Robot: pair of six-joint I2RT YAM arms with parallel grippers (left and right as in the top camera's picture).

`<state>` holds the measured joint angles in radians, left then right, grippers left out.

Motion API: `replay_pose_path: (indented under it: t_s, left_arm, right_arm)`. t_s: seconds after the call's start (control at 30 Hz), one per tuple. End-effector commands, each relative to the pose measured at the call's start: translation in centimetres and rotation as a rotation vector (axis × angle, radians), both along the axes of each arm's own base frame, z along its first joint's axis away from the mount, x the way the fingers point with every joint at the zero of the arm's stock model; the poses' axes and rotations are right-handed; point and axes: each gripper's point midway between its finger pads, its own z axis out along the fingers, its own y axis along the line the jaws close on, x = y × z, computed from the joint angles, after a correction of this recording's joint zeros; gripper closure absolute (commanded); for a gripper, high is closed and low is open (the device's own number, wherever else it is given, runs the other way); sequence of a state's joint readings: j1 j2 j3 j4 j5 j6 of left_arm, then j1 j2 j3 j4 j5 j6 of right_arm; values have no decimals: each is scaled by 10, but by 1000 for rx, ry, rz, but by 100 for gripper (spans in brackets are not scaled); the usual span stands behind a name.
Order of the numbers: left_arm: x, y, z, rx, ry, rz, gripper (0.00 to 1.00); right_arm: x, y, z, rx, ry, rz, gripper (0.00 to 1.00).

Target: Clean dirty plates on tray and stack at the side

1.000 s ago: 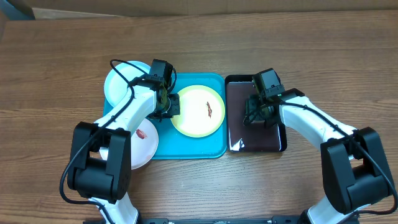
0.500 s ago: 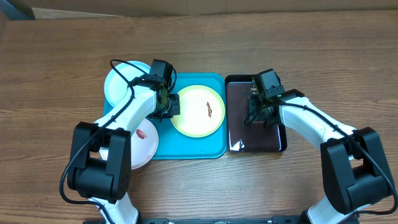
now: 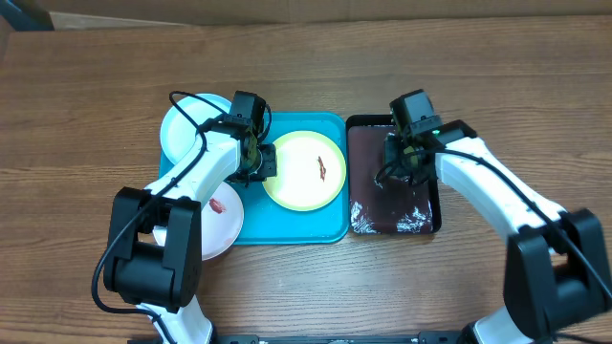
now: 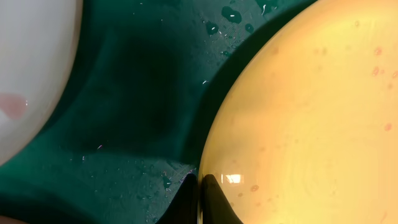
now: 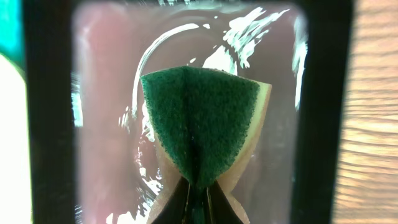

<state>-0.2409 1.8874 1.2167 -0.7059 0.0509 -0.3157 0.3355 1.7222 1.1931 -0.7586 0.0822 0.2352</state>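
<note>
On the turquoise tray lies the plate with the yellow-green rim, carrying a red smear. My left gripper is shut on that plate's left rim; the left wrist view shows its fingers pinched on the plate's edge over the wet tray. A pale blue plate sits at the tray's far left corner. A white plate with a red smear lies at the near left, partly under the left arm. My right gripper is shut on a green sponge above the black tray.
The black tray holds rippling water and stands right of the turquoise tray, touching it. Bare wood-grain tabletop surrounds both trays. A cardboard edge runs along the far side.
My right gripper has shut on the green sponge and risen a little, and the water in the black tray now ripples. The left arm and the plates have not moved.
</note>
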Motion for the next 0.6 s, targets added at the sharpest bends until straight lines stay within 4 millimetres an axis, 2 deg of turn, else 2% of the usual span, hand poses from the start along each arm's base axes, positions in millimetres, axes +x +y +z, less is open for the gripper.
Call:
replay_pose_path:
  t_s: [0.0, 0.1, 0.2, 0.57]
  left_arm:
    - [-3, 1, -6, 9, 17, 4, 96]
    - [-3, 1, -6, 9, 17, 4, 96]
    - [-3, 1, -6, 9, 16, 4, 96]
    - [-3, 1, -6, 9, 16, 4, 96]
  right_arm:
    - [11, 4, 53, 43, -129, -1, 96]
    - [7, 3, 68, 55, -162, -1, 96]
    - [5, 2, 75, 58, -171, -1, 96]
    - [2, 6, 75, 79, -158, 11, 96]
